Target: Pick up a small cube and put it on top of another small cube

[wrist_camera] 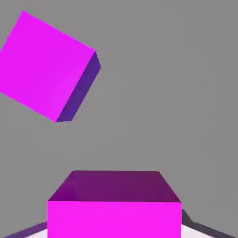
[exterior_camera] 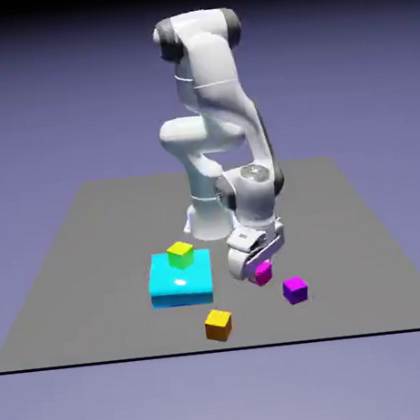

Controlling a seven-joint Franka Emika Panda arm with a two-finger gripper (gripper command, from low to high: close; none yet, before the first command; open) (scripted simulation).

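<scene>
Magenta cube (exterior_camera: 261,274) gripped by robot's end effector (wrist_camera: 114,232), low over grey worktop (exterior_camera: 119,260).
Held btwn the two fingertips (wrist_camera: 36,232); violet cube (exterior_camera: 295,289) nearby, toward ext. view's right. On ext. view's left, cyan block (exterior_camera: 181,285) w/ yellow-green cube (exterior_camera: 181,255) at its far edge; orange cube (exterior_camera: 218,325) nearer the camera.

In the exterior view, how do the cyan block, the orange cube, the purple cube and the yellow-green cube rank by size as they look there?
1. Cyan block
2. Orange cube, purple cube and yellow-green cube: too alike to rank, given their differing nearness to the camera
</scene>
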